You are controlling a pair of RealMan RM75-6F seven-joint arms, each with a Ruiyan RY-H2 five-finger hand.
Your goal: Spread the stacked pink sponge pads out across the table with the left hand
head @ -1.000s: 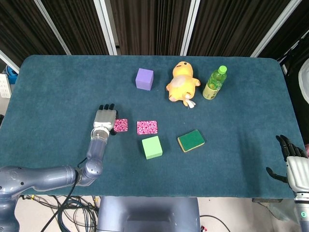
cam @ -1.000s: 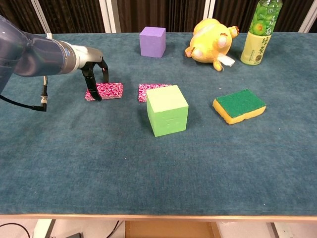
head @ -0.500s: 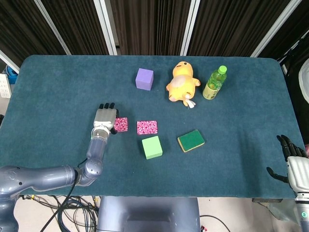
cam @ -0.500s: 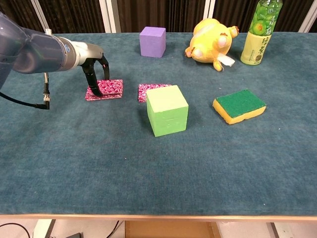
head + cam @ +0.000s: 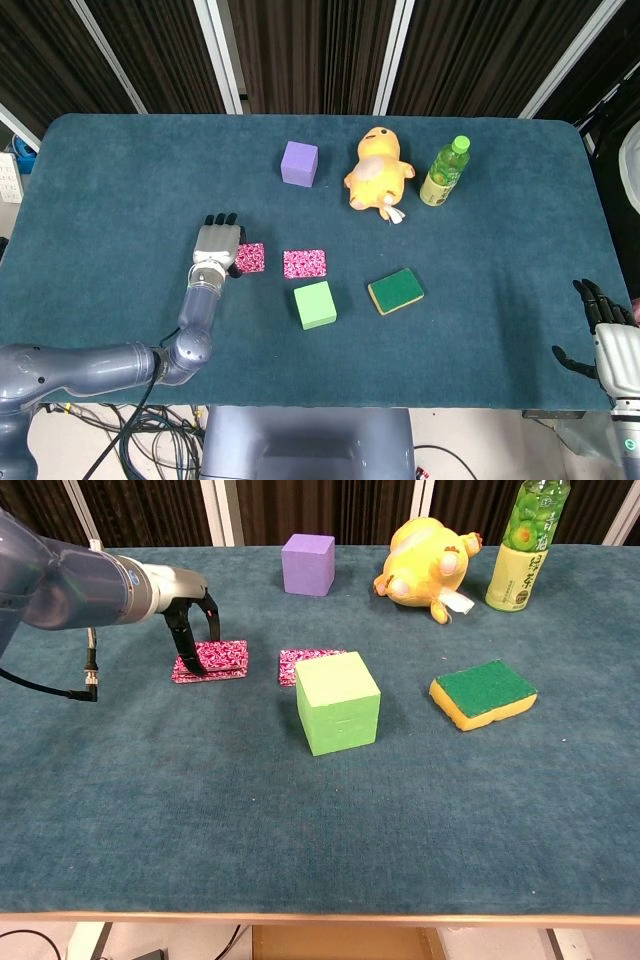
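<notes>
A stack of pink sponge pads (image 5: 251, 258) (image 5: 214, 661) lies left of centre on the blue table (image 5: 120, 190). My left hand (image 5: 217, 245) (image 5: 188, 618) reaches down over the stack's left end, its fingers (image 5: 183, 640) pinching the top pad. That pad's right edge stands slightly off the one below. A single pink pad (image 5: 304, 263) (image 5: 296, 660) lies flat just to the right, partly hidden behind the green cube in the chest view. My right hand (image 5: 608, 335) hangs off the table's near right edge, fingers spread and holding nothing.
A light green cube (image 5: 315, 304) (image 5: 338, 702) sits in front of the single pad, with a green-and-yellow sponge (image 5: 395, 290) (image 5: 483, 692) to its right. At the back stand a purple cube (image 5: 299, 163), a yellow plush duck (image 5: 378, 170) and a green bottle (image 5: 445, 172).
The left hand's fingers have closed in on the stack's left end. The stack has stayed in place and its top pad has parted from the layer below.
</notes>
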